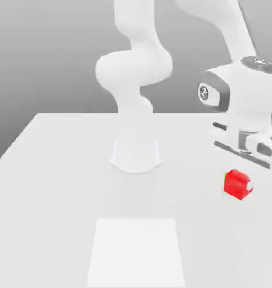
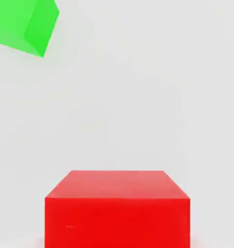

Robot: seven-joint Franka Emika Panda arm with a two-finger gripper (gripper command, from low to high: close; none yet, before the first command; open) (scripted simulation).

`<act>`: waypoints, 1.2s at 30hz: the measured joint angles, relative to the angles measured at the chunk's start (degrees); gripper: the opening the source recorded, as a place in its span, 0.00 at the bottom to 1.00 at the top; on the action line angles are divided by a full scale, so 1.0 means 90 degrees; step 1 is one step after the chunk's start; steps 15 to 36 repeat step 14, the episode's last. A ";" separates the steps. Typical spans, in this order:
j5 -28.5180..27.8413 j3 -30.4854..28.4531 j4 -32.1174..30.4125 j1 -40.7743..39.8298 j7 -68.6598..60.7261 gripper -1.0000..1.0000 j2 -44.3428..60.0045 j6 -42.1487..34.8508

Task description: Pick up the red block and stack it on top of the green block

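The red block (image 1: pixel 237 184) sits at the right of the exterior view, a little below mid-height, under the arm's white hand; whether it rests on the table (image 1: pixel 59 185) or hangs just clear of it cannot be told from that angle. In the hand view the same block (image 2: pixel 117 209) lies at the lower middle of the frame, its top face and one flat side showing, edges square to the camera. It reads as a small, rigid cube with plain matte faces, so it is likely light, unlikely to deform under a squeeze, and not especially slippery; nothing about it looks fragile. The sensible hold is across two opposite vertical faces, near the middle of their height, so the flat sides sit flush against the pads and the cube cannot twist. The claw (image 1: pixel 252 151) hangs just above the block at the right edge of the exterior view, and whether its fingers are apart, together or clamped on the block cannot be told. The green block (image 2: pixel 25 24) sits in the upper left corner of the hand view, turned at an angle to the red one and well apart from it, with bare table between them.
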 joint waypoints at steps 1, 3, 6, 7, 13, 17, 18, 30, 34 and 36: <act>-0.0018 0.0117 -0.0123 0.0181 -0.0242 0.00 -0.0136 -0.0004; -0.0081 0.0331 -0.0359 0.0582 -0.0690 0.00 -0.0376 0.0009; -0.0298 0.0745 -0.0606 0.1114 -0.1229 0.00 -0.0242 0.0429; -0.0458 0.0851 -0.0641 0.1188 -0.1265 0.00 -0.0025 0.0689; -0.1214 0.0836 -0.0651 0.1184 -0.0879 1.00 0.0842 0.1552; -0.1214 0.0836 -0.0651 0.1184 -0.0879 1.00 0.0842 0.1552; -0.1214 0.0836 -0.0651 0.1184 -0.0879 1.00 0.0842 0.1552; -0.1214 0.0836 -0.0651 0.1184 -0.0879 1.00 0.0842 0.1552; -0.1214 0.0836 -0.0651 0.1184 -0.0879 1.00 0.0842 0.1552; -0.1214 0.0836 -0.0651 0.1184 -0.0879 1.00 0.0842 0.1552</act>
